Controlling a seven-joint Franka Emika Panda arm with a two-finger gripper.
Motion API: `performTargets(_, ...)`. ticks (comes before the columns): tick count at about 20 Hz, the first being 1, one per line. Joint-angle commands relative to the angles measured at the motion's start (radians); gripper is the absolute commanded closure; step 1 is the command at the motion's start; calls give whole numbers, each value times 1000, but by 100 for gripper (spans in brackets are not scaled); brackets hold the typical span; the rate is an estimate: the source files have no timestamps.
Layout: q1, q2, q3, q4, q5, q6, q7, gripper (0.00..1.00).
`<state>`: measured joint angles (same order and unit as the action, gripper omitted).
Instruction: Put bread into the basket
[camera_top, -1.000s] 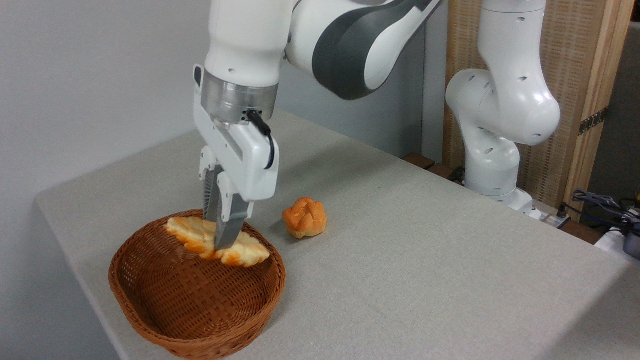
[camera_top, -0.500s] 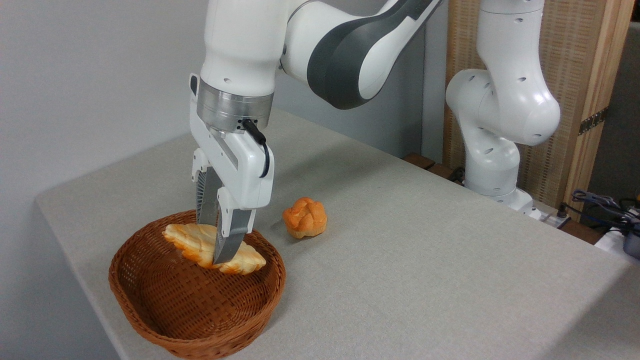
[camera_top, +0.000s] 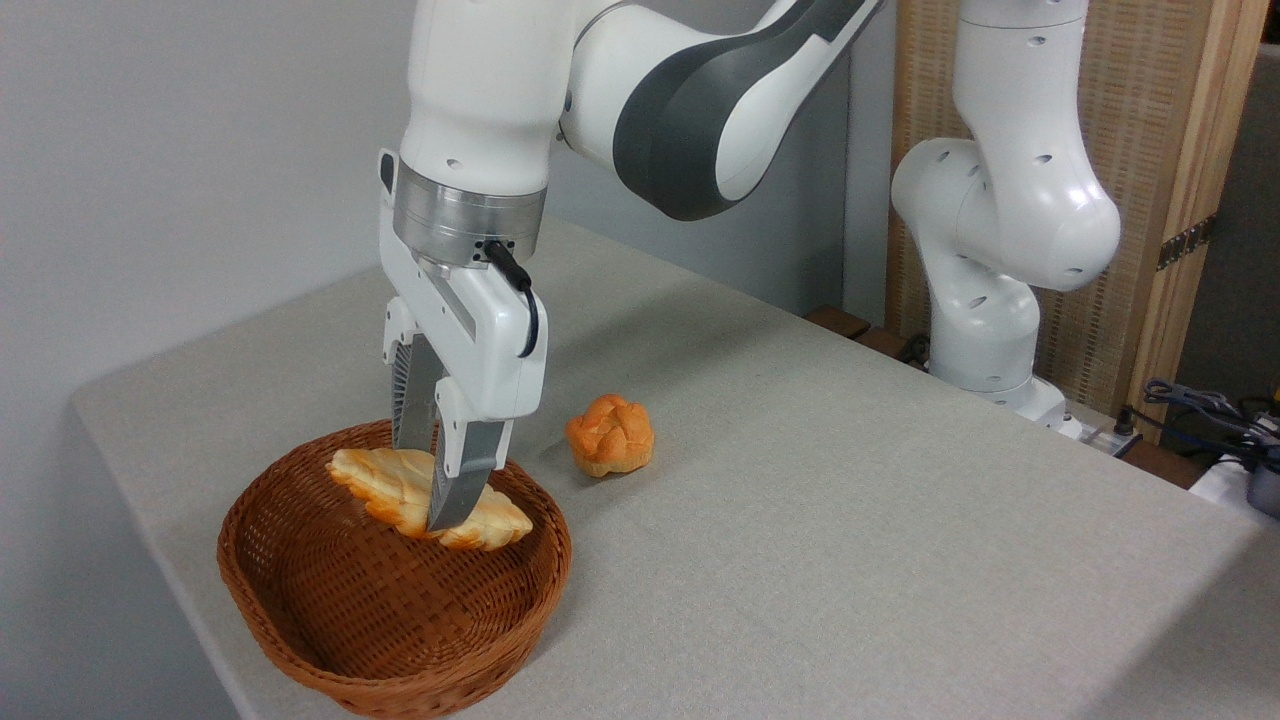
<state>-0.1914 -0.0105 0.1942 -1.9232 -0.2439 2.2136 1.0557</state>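
Wicker basket (camera_top: 300, 620) at the near left holds the bread (camera_top: 380, 480) in its far side, released between the gripper (camera_top: 432, 510)'s 2 fingers; they have parted.

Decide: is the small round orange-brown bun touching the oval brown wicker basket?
Apart. The camera view shows bare grey table between the bun and the basket's rim.
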Motion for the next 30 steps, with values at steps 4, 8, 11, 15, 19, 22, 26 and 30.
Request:
performTargets(4, 0, 4, -1, 13, -11, 8, -6, 0)
performTargets(8, 0, -3, 1, 13, -12, 8, -8, 0)
performTargets(11, 4, -34, 10, 13, -11, -3, -19, 0)
performTargets(15, 13, -65, 16, 15, 21, -87, -107, 0)
performTargets(19, 15, -80, 13, 15, 112, -184, -173, 2)
performTargets(22, 13, -85, 13, 55, 149, -283, -227, 2)
performTargets(26, 13, -85, 11, 138, 228, -428, -223, 1)
performTargets(30, 6, -85, -2, 153, 229, -443, -230, 1)
